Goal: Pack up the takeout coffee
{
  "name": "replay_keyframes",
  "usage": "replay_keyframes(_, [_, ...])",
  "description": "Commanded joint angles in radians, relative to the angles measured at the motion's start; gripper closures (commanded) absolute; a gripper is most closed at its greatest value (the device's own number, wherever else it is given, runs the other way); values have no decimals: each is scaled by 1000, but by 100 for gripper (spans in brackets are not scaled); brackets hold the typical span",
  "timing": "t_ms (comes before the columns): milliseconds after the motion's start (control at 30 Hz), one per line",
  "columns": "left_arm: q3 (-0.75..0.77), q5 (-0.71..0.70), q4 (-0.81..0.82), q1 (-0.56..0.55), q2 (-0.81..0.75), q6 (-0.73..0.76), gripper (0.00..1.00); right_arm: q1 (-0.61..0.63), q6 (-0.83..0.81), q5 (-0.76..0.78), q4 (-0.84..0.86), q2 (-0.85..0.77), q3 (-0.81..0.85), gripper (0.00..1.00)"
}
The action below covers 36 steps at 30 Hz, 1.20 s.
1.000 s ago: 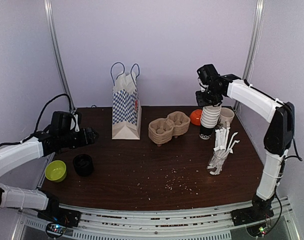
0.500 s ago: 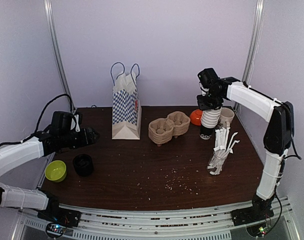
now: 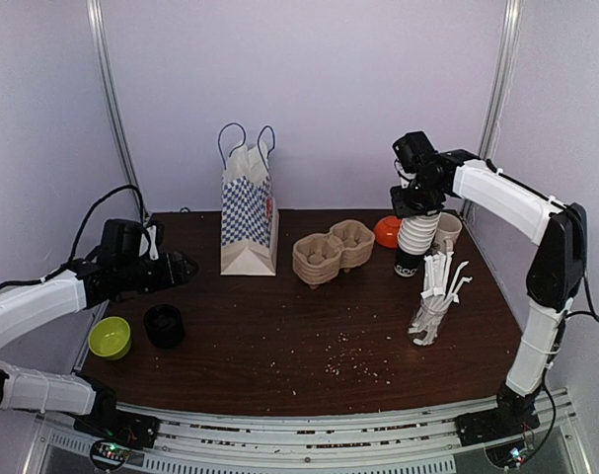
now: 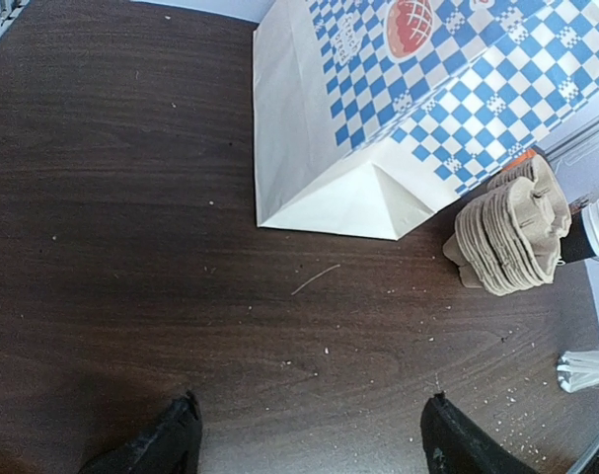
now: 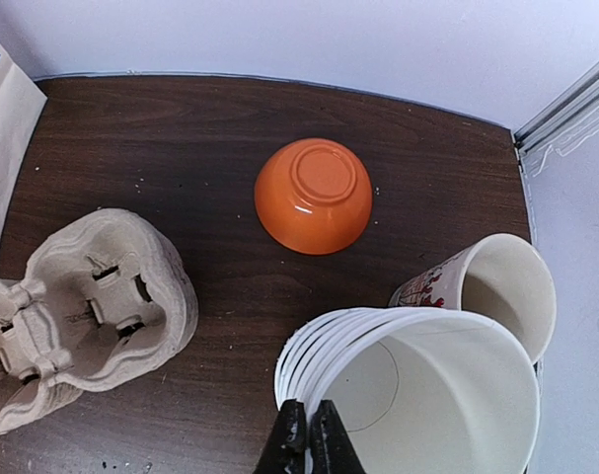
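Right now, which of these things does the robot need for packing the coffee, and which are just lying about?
For the job: cup stack, carrier tray, bag, straws.
Seemingly lying about: orange bowl, green bowl, lone cup.

The claw (image 5: 307, 439) sat pinched together at the rim of the stacked white cups (image 5: 427, 395). An upturned orange bowl (image 5: 314, 196) and the pulp carrier tray (image 5: 102, 286) rested on the dark surface (image 5: 181, 138).
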Motion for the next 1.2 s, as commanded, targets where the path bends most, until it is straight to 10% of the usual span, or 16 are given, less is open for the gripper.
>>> replay_keyframes(0, [22, 23, 57, -18, -3, -5, 21, 54, 3, 3, -50, -90, 12, 100])
replay_keyframes(767, [109, -20, 147, -348, 108, -141, 20, 448, 86, -68, -89, -83, -72, 100])
replay_keyframes(1167, [179, -2, 206, -425, 211, -160, 19, 462, 83, -47, -112, -104, -82, 68])
